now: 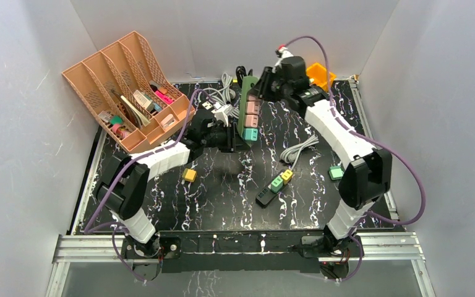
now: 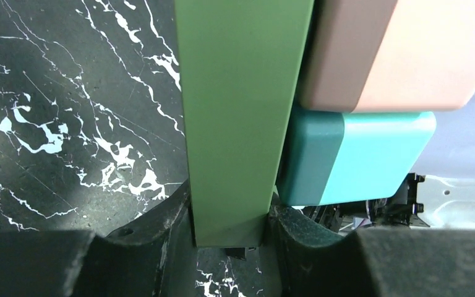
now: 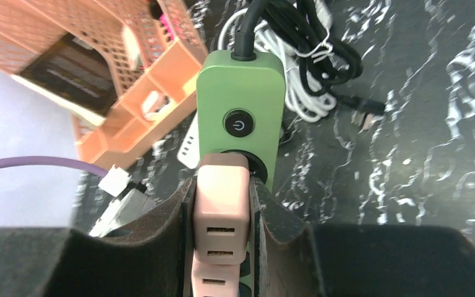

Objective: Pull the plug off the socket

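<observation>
- The pull would best run straight along the pins, away from the face of the green power strip (image 3: 241, 80), with no twist. A sideways tug could jam the pink plug (image 3: 222, 182) or lever the strip out of the other grip.
- The left claw (image 2: 229, 232) needed to brace hard, since it was the only thing resisting the pull. Its fingers were clamped narrow on the strip's near end, just beside the teal plug (image 2: 371, 154).
- The right claw (image 3: 222, 213) was closed on the pink plug, one finger flat on each side. That plug stood off the socket right below the round power button (image 3: 239, 123), so I judged the pull had already begun.
- A deeper hold was unlikely to help, but a firm squeeze would, because the plug's sides looked smooth.
- In the overhead view the left arm (image 1: 161, 158) reached forward and inward, low over the table (image 1: 222, 198), to the strip's near end.
- The right arm (image 1: 337, 130) stretched far forward and bent back leftward, its claw meeting the strip's far end near the coiled cables (image 1: 226, 83).
- The strip seemed held up on edge between the two claws.
</observation>
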